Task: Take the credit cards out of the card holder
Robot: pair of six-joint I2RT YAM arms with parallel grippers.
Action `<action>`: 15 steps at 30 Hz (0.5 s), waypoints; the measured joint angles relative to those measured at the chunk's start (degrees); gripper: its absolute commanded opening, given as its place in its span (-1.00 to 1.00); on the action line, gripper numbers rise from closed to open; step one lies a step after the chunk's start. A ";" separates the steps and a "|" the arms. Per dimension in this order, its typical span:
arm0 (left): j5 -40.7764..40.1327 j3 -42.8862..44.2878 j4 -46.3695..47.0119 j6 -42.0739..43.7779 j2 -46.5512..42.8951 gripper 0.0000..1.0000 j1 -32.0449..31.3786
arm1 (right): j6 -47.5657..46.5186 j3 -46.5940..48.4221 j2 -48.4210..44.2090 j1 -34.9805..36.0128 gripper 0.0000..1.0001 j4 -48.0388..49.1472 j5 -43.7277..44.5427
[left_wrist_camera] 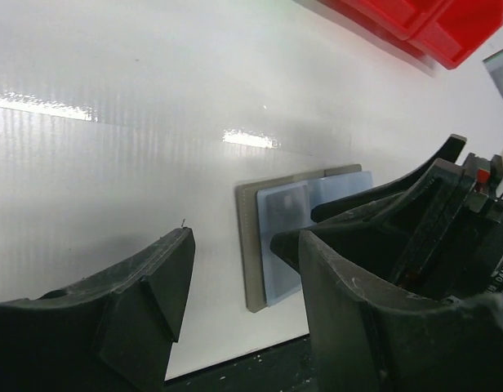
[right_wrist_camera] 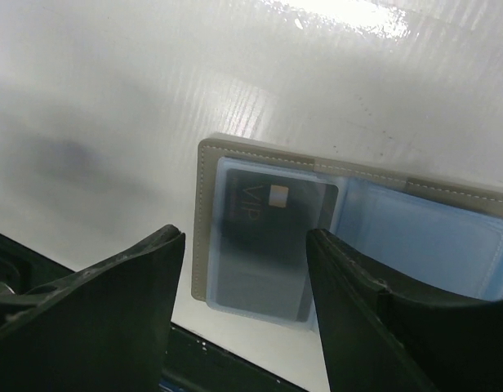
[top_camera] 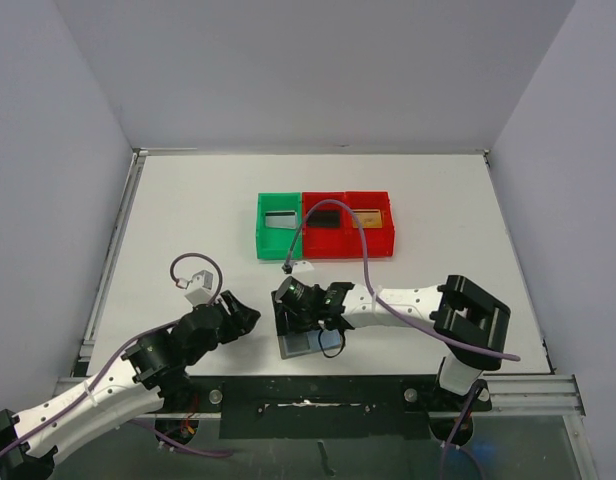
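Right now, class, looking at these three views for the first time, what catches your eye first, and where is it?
The bright green bin and the red bins stand in a row at mid-table. Near the front edge, the grey card holder lies open under the right gripper. The gripper's fingers are spread above a dark card in one clear pocket.

Right jaws spread low over open card holder (right_wrist_camera: 423, 237); top approach blocked. Left jaws just beside holder's left edge, not touching. Green bin (top_camera: 278, 246), red bins (top_camera: 348, 244) wall far middle. Counter (top_camera: 188, 220) open left, right of bins.
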 measured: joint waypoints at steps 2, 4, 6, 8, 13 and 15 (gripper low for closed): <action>-0.55 0.15 -1.46 -0.33 0.02 0.06 0.00 | -0.31 1.84 1.20 0.52 0.24 -1.44 0.98; -0.98 0.15 -2.56 -0.39 0.09 0.06 0.00 | -0.50 2.93 1.86 0.74 0.24 -2.40 1.73; -1.16 0.15 -3.08 -0.42 0.15 0.06 0.00 | -0.63 3.23 2.21 0.72 0.24 -3.17 2.38; -1.18 0.15 -3.34 -0.42 0.17 0.06 0.00 | -0.68 3.23 2.47 0.70 0.24 -3.98 2.73; -1.07 0.15 -3.21 -0.37 0.22 0.06 0.00 | -0.92 3.28 4.83 0.63 0.25 -4.20 2.82; -0.85 0.15 -2.95 -0.33 0.50 0.06 0.00 | -1.42 3.43 4.92 0.63 0.26 -4.02 2.75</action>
